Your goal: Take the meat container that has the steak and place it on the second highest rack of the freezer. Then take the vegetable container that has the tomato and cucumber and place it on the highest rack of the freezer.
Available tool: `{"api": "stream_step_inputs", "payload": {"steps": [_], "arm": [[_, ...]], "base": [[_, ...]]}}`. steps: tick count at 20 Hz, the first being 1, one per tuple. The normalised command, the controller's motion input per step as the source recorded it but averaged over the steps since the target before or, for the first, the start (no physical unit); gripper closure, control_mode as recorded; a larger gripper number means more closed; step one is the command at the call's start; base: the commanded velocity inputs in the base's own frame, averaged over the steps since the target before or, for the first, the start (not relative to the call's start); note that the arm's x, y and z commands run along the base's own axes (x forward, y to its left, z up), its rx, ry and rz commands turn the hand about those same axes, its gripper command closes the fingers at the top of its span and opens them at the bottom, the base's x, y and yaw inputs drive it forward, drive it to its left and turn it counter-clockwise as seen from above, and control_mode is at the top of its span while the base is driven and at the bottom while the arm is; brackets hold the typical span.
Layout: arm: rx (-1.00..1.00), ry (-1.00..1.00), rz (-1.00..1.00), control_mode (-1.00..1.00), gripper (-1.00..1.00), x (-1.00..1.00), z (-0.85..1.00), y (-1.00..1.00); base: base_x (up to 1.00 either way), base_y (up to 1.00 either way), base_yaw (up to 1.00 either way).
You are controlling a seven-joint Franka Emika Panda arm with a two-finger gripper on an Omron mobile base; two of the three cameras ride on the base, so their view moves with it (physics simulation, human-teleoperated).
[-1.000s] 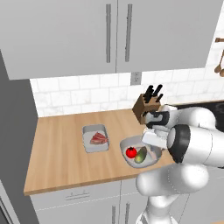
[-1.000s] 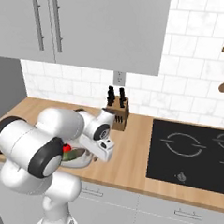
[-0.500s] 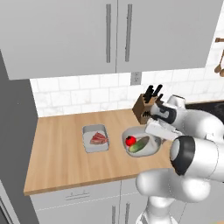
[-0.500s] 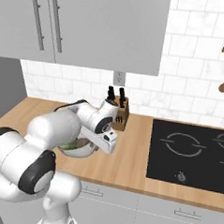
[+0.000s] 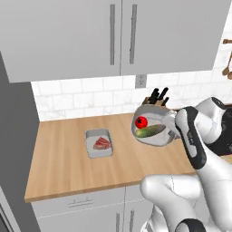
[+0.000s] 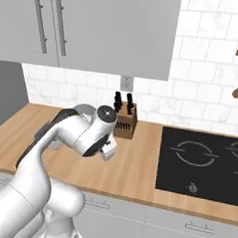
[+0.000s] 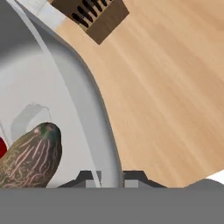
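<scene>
The vegetable container point(image 5: 156, 136), a round grey bowl, hangs tilted above the counter with the red tomato point(image 5: 141, 121) and green cucumber point(image 5: 149, 132) inside. My gripper point(image 5: 171, 130) is shut on its right rim. In the hand view the bowl's rim point(image 7: 105, 131) runs between the gripper's point(image 7: 111, 179) two tips, with the cucumber point(image 7: 30, 157) and a sliver of tomato point(image 7: 1, 147) to the left. The meat container point(image 5: 93, 152), a grey rectangular tray with the steak point(image 5: 102, 143), rests on the counter left of the bowl. The freezer's racks are out of view.
A knife block point(image 5: 156, 97) stands at the wall just behind the bowl, also the knife block point(image 6: 125, 122) from the other side. A black cooktop point(image 6: 203, 161) lies to the right. A tall dark grey cabinet side point(image 5: 13, 136) closes the counter's left end. Wall cabinets point(image 5: 118, 36) hang overhead.
The gripper closed on the bowl's rim and lifted it off the counter, up and slightly right, tilting it. The meat container has not moved.
</scene>
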Motion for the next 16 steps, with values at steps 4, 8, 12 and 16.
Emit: {"api": "stream_step_inputs", "payload": {"steps": [4,8,12,16], "arm": [[0.22,-0.02,-0.35,-1.00,1.00,-0.15,0.91,0.46],[0.10,0.19,-0.13,1.00,1.00,0.02,0.12,0.34],[0.00,0.00,0.00,1.00,1.00,0.00,0.00,0.00],[0.00,0.00,0.00,1.00,1.00,0.00,0.00,0.00]], "base": [[0.00,0.00,0.00],[-0.25,0.13,0.00],[-1.00,0.76,0.10],[-1.00,0.65,0.14]]}}
